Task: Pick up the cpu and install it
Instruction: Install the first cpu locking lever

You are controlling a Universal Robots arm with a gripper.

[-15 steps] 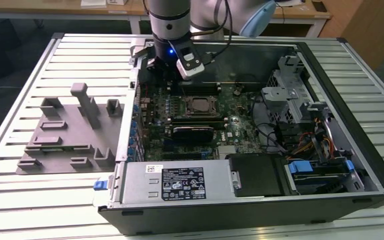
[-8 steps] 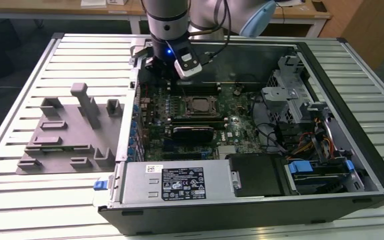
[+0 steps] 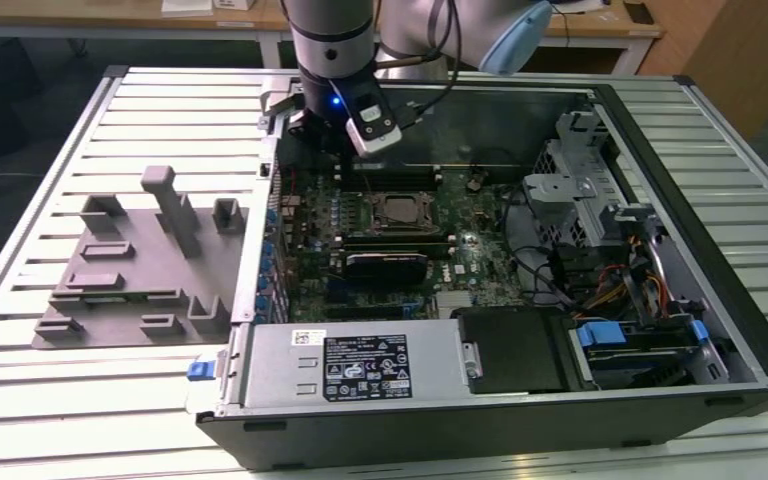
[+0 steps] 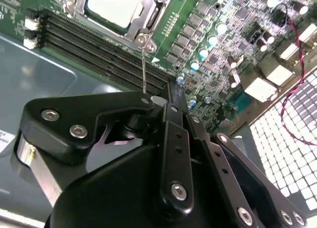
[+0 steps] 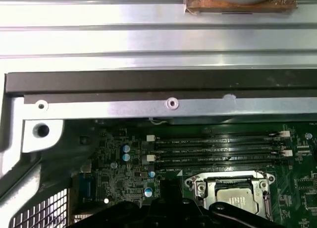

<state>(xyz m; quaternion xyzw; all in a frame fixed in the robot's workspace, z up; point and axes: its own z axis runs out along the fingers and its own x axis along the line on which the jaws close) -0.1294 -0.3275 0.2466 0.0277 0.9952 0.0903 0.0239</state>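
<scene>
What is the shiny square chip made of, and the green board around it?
The cpu looks like metal on top: it is pale silver-grey, smooth and slightly shiny. The motherboard looks like a stiff board with a green coating, probably fibreglass or plastic, dotted with small soldered parts.

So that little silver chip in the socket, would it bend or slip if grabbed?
Probably stiff: the cpu looks like a flat metal-topped square, so it should not flex. Its smooth shiny top may be slippery. Lying flat inside the socket frame, it seems unlikely to roll or tip.
</scene>
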